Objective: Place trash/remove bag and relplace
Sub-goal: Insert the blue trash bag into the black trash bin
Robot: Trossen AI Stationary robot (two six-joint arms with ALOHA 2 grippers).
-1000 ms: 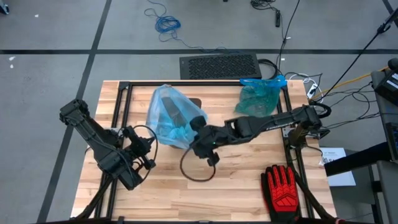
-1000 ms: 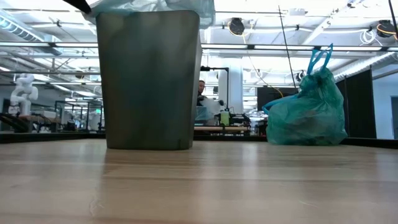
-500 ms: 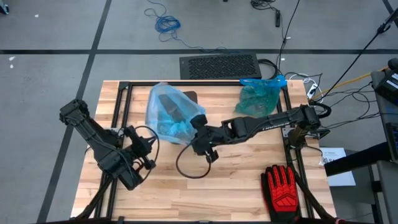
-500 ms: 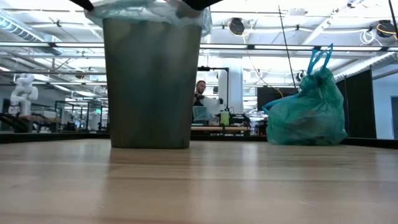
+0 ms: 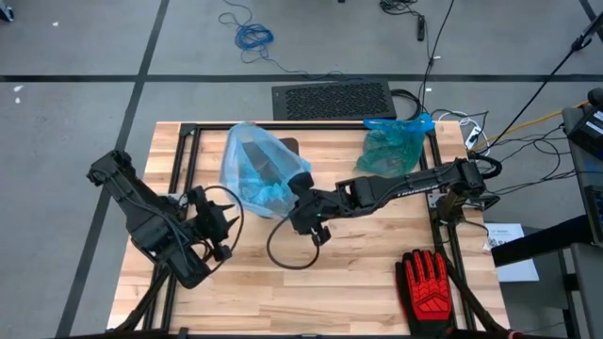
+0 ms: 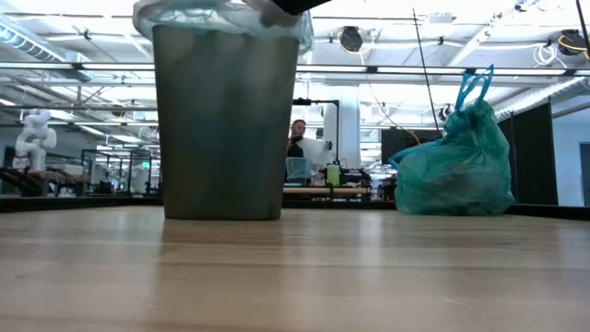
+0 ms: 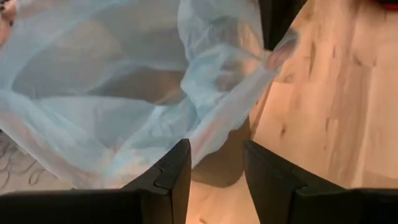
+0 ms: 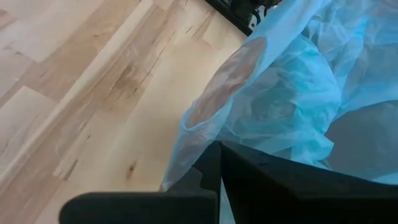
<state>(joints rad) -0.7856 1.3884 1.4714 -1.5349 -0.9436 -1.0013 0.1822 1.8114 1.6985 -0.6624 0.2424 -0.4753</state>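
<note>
A grey bin (image 6: 226,120) stands upright on the table's far half, lined with a light blue bag (image 5: 254,169) whose rim is turned over its top (image 6: 221,20). My right gripper (image 5: 303,209) is shut at the bag's rim on the bin's right side and shows dark at the bin's top (image 6: 288,5). My left gripper (image 5: 224,218) is open at the bin's near left, with the bag's film (image 7: 211,124) just ahead of its fingertips (image 7: 180,165). The trash is out of view. My left gripper: I cannot tell whether the hanging film touches its open fingers. My right gripper is shut on a fold of the bag's rim film (image 8: 189,140), coming slanting down from the table's right. Its own fingers (image 8: 214,162) hide the place of contact. The film lies slack over the bin's edge.
A tied green bag (image 5: 391,146) sits at the far right, also in the low view (image 6: 456,161). A red-and-black glove (image 5: 429,282) lies at the near right corner. A black cable loop (image 5: 292,252) hangs from my right gripper near the bin. Bare wood spreads along the near edge.
The bin has moved a little toward the far edge; the bag's rim now shows folded over its top. My left gripper has risen and drawn away from the bin's left rim. My right gripper has sunk slightly at the right rim.
</note>
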